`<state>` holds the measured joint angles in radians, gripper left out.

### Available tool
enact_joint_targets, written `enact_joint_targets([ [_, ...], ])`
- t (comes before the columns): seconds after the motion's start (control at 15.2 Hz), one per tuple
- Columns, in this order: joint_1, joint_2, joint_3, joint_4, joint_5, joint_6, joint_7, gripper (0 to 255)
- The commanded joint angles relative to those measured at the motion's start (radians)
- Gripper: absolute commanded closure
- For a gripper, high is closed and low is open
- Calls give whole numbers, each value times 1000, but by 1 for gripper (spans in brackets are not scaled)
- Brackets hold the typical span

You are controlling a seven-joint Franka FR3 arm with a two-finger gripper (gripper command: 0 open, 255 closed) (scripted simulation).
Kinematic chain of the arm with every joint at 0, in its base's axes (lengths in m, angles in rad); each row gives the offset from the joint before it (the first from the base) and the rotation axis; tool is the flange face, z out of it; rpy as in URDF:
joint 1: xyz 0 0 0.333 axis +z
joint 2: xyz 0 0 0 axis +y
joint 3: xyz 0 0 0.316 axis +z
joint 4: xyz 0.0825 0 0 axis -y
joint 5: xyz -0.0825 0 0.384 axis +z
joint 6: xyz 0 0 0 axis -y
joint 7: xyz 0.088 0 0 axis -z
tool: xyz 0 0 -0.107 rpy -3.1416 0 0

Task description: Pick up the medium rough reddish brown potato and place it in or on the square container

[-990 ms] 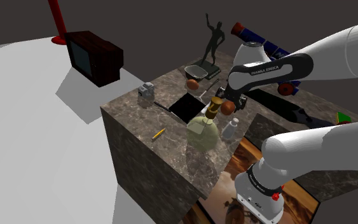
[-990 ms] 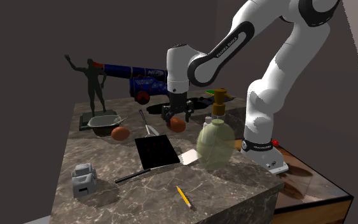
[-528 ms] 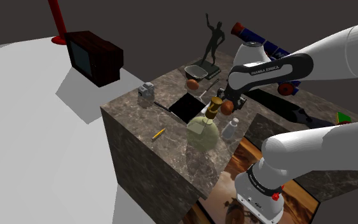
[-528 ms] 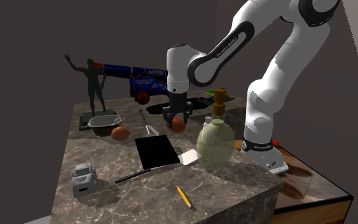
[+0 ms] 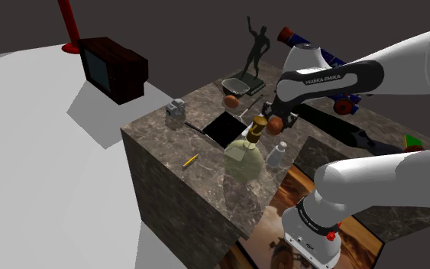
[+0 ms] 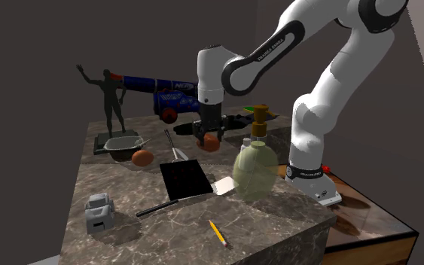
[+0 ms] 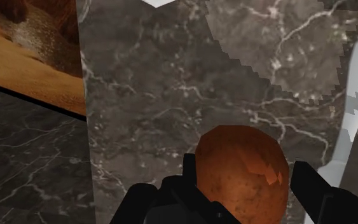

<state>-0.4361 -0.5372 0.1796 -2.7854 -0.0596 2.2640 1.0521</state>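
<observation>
Shoulder view: we see the gripper (image 5: 276, 120) pinching the reddish-brown potato (image 5: 275, 126) above the marble counter (image 5: 171, 149).
Second exterior view: we see the potato well apart from the square container (image 6: 122, 143).
Wrist view: we see both fingers (image 7: 189, 170) clasp the potato.

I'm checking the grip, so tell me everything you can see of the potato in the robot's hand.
The potato is a rounded reddish-brown lump with rough, mottled skin. The hand clasps it between its two black fingers. It sits low over the dark marble counter, near a greenish soap bottle; whether it touches the counter I cannot tell.
</observation>
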Motion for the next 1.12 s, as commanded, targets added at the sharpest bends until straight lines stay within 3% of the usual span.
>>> enact_joint_targets([
  [0.0,4,-21,-3,15,4,-36,-5,255],
  [1.06,11,-121,-24,170,14,-289,-40,255],
])
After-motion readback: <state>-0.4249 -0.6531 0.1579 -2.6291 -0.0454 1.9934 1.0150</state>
